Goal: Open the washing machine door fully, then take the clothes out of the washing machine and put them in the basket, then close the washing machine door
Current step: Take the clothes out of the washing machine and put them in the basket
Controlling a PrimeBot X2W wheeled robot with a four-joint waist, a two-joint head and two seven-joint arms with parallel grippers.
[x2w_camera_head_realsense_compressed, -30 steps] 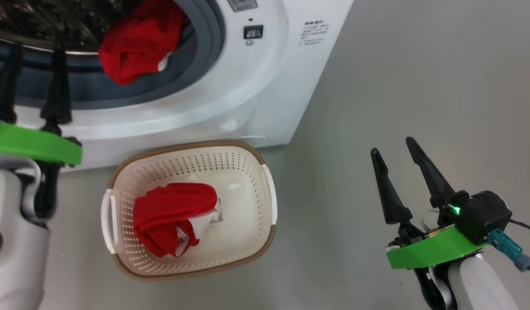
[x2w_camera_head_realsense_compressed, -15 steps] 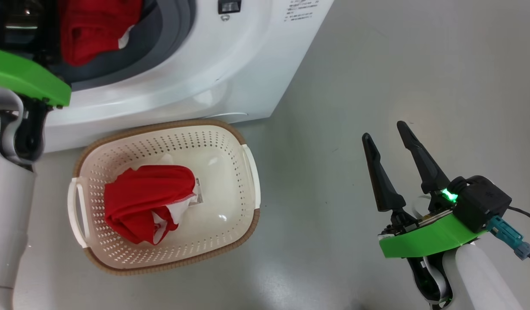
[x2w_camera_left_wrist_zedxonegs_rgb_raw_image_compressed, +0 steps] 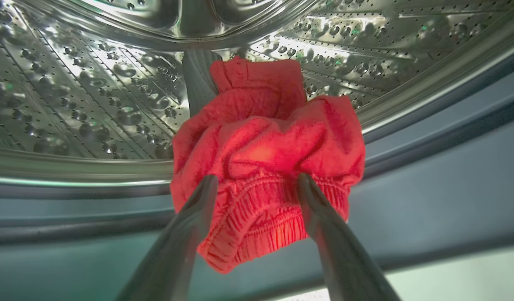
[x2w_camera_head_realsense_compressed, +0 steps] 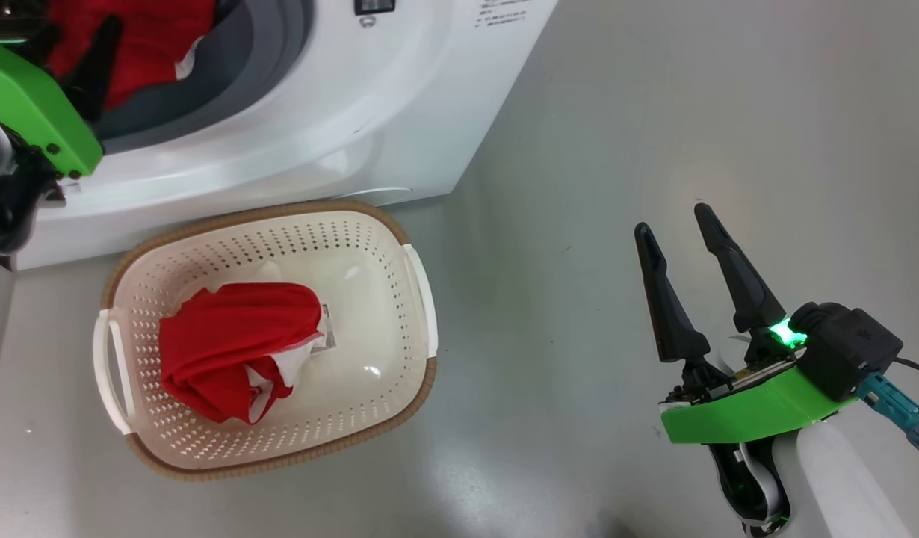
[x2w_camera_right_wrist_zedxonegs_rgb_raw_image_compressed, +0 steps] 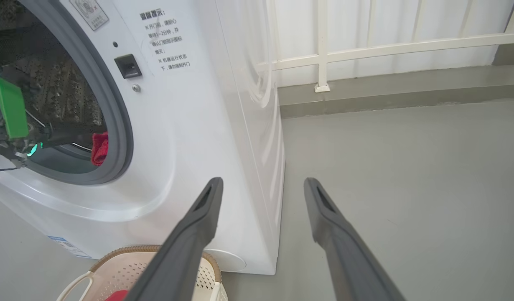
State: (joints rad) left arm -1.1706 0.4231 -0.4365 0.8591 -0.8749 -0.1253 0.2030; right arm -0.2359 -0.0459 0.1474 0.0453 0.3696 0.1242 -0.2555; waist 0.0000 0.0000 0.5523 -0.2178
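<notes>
The washing machine point(x2w_camera_head_realsense_compressed: 340, 97) stands with its drum mouth uncovered; its door is out of view. A red garment point(x2w_camera_left_wrist_zedxonegs_rgb_raw_image_compressed: 265, 146) of the clothes lies bunched on the drum lip by the grey rubber ring point(x2w_camera_left_wrist_zedxonegs_rgb_raw_image_compressed: 441, 175). My left gripper point(x2w_camera_left_wrist_zedxonegs_rgb_raw_image_compressed: 257, 182) is open, its fingers either side of the garment's ribbed hem. In the head view it point(x2w_camera_head_realsense_compressed: 71, 33) reaches into the opening over the red cloth point(x2w_camera_head_realsense_compressed: 146, 37). The basket point(x2w_camera_head_realsense_compressed: 400, 388) sits on the floor before the machine with a red-and-white garment point(x2w_camera_head_realsense_compressed: 235, 351) in it. My right gripper point(x2w_camera_head_realsense_compressed: 680, 224) hangs open and empty over the floor.
Bare grey floor point(x2w_camera_head_realsense_compressed: 654, 112) spreads right of the machine. A white railing point(x2w_camera_right_wrist_zedxonegs_rgb_raw_image_compressed: 365, 46) and low kerb run along the back wall. In the right wrist view the basket rim point(x2w_camera_right_wrist_zedxonegs_rgb_raw_image_compressed: 127, 255) touches the machine's foot, and my left arm's green bracket point(x2w_camera_right_wrist_zedxonegs_rgb_raw_image_compressed: 10, 108) is inside the opening.
The head camera has shifted, sliding machine and basket left and up. My left gripper has pushed deeper into the drum opening, up to the red garment. The right gripper stays open, about where it was.
</notes>
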